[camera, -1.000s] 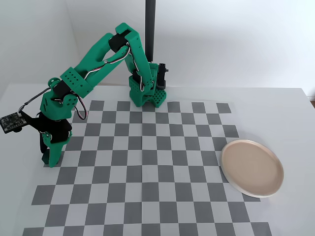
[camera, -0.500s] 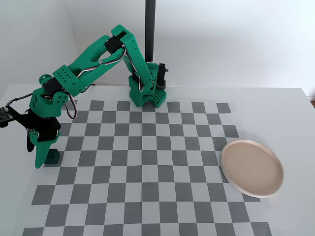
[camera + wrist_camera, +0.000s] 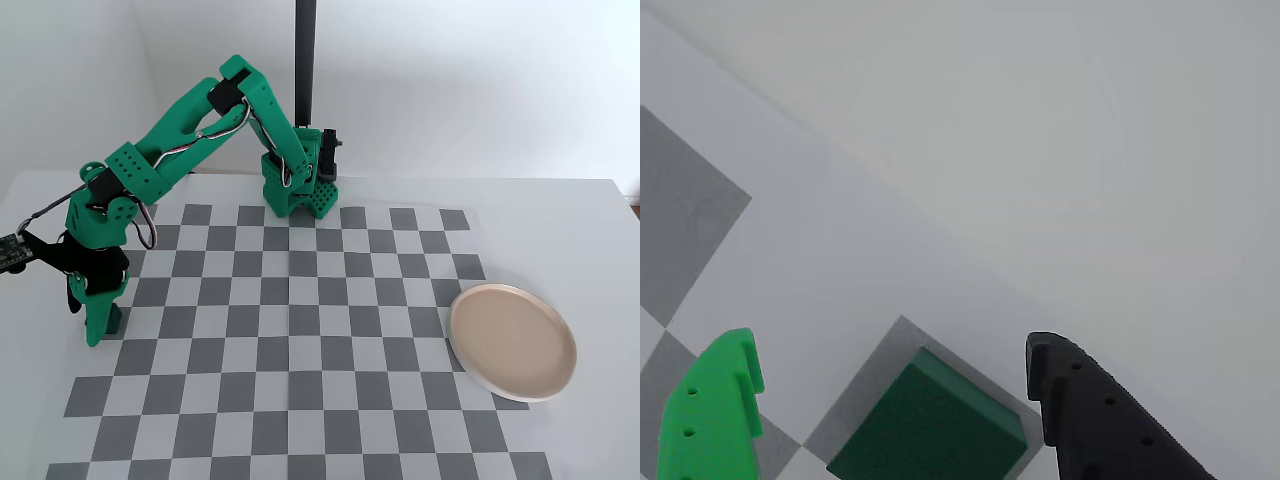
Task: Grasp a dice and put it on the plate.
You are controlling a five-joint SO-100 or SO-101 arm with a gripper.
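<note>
Sitting on a grey square at the left edge of the checkered mat (image 3: 300,340), near the desk's (image 3: 590,230) left edge, the dice (image 3: 930,430) is a plain dark green cube with no long axis. In the wrist view its flat top faces the camera, and one corner points toward the white wall side. The pincer (image 3: 895,400) stands open around it, the bright green finger (image 3: 715,420) on the left of that view and the black finger (image 3: 1100,420) on the right, each with a gap to the cube. In the fixed view the arm's (image 3: 190,130) lowered head covers most of the dice (image 3: 112,317). The plate (image 3: 512,341) lies well apart, near the desk's right edge, overlapping the mat's right border. A dark post (image 3: 305,60) rises behind the arm's base (image 3: 300,195).
</note>
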